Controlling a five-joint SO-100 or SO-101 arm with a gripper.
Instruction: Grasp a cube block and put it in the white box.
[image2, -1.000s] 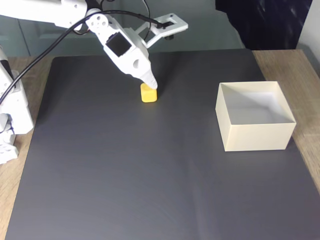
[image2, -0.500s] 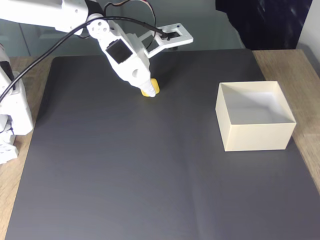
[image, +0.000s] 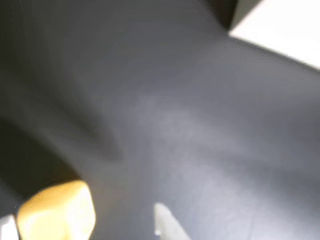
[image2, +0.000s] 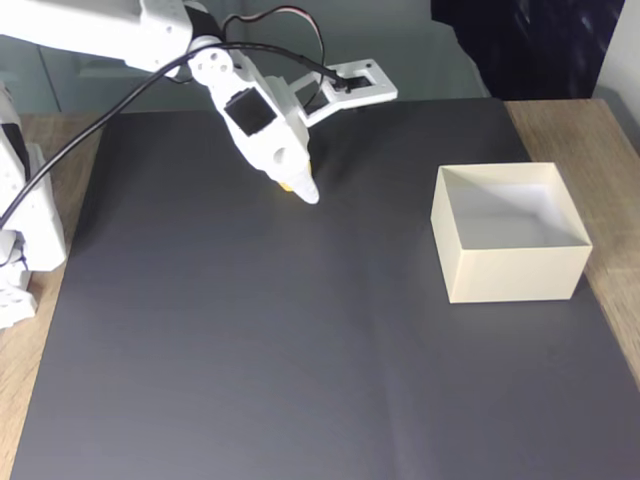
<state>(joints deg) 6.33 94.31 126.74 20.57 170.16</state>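
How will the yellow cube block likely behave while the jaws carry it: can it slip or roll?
The cube block looks solid and small, so it is probably stiff and light. Its rounded edges and smooth faces may let it slip or twist. The gripper hides most of it in the fixed view, so the hold cannot be judged.

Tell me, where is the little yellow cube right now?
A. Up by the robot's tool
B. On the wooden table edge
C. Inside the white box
A: in the fixed view only a sliver of the cube block peeks out behind the tool, left of the empty white box.
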